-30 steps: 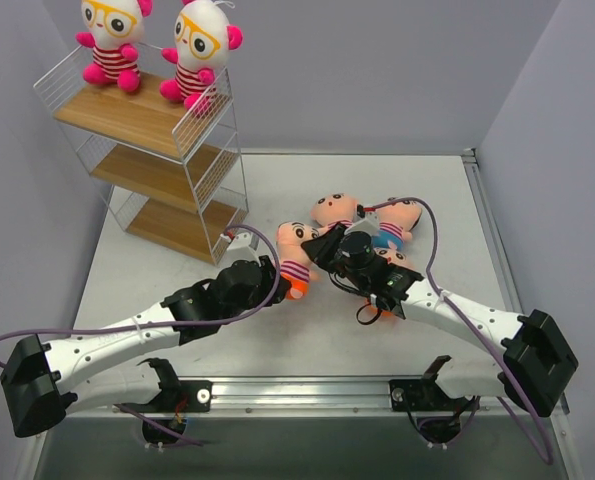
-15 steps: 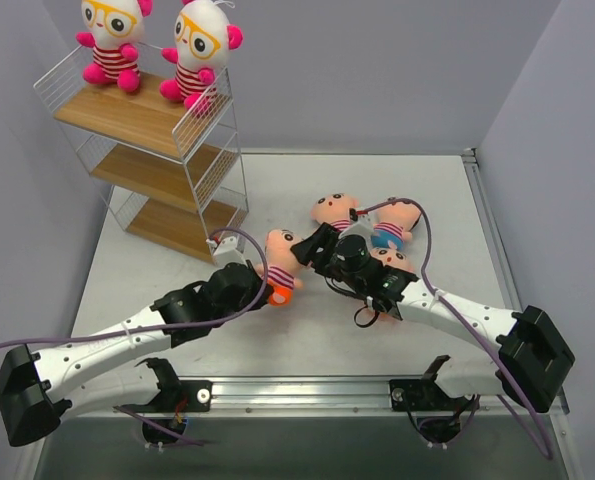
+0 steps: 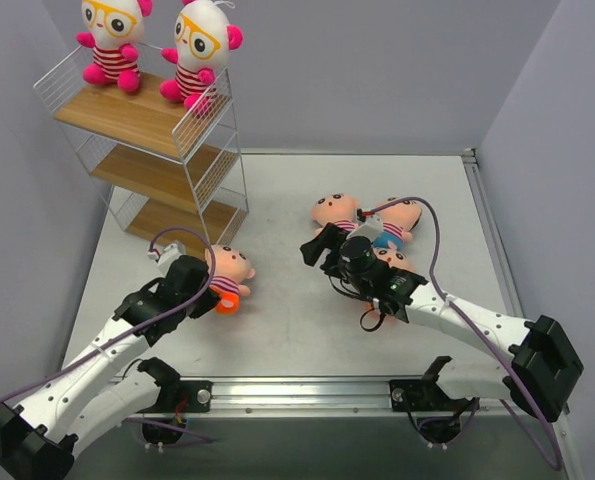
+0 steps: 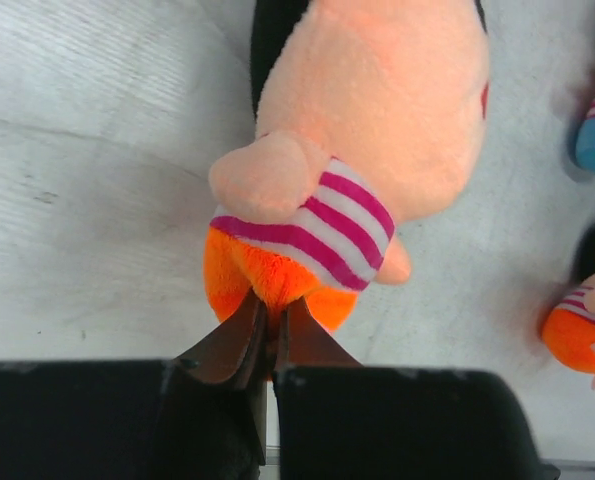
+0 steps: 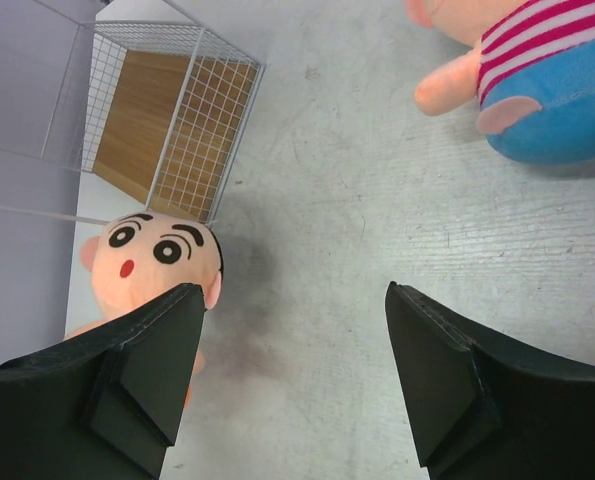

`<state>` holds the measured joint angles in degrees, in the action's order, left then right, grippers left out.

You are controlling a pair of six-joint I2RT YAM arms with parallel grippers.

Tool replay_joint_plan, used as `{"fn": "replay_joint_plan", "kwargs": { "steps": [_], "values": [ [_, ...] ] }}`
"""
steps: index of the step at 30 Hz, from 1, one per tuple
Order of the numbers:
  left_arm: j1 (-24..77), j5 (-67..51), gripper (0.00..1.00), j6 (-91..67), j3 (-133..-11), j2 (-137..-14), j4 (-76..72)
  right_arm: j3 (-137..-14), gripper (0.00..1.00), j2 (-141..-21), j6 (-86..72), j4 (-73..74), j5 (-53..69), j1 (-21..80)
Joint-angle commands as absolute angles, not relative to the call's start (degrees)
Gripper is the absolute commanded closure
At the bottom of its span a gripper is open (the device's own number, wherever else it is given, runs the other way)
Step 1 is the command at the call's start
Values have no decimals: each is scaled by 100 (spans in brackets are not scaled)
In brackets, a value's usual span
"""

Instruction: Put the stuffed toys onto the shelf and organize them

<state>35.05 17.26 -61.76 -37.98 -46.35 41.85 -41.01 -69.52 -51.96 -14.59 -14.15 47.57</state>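
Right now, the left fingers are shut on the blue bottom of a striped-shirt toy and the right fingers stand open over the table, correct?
Not quite: the bottom is orange, not blue. The left wrist view shows the left fingers shut on the orange bottom of the striped-shirt toy. The right fingers do stand open over the table.

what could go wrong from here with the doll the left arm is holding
The left pincer pinches only a thin fold of the doll at its orange bottom, so the big head may swing and the doll slip free when lifted. The shelf turns a wire side toward the table, and a dangling doll could snag on it. On the top board, the two glasses dolls leave little room, and one might get knocked off.
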Motion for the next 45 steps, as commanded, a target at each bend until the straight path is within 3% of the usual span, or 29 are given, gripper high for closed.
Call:
{"fn": "replay_joint_plan", "kwargs": {
  "steps": [1, 15, 24, 33, 41, 45],
  "values": [
    [3008, 1591, 98, -5986, -3859, -4421, 4623, -4175, 26, -6724, -5036, -1380, -1723, 4737],
    [231, 255, 98, -4571, -3981, -4931, 4306, -3877, 25, -6047, -4325, -1380, -1890, 4737],
    [36, 764, 98, -4343, -4517, -4790, 4878, -3639, 25, -5493, -3877, -1450, -1934, 4720],
    [-808, 1, 98, -2825, -4605, -5508, 2964, -3533, 25, -5195, -3314, -1819, -1627, 4711],
    [-2143, -2140, 98, -1864, -4667, -6476, 1267, -3419, 25, -4764, -2752, -1978, -1564, 4694],
    [-2259, -2390, 98, -1382, -4553, -6749, 450, -3340, 25, -4527, -2611, -1995, -1600, 4693]
  ]
}}
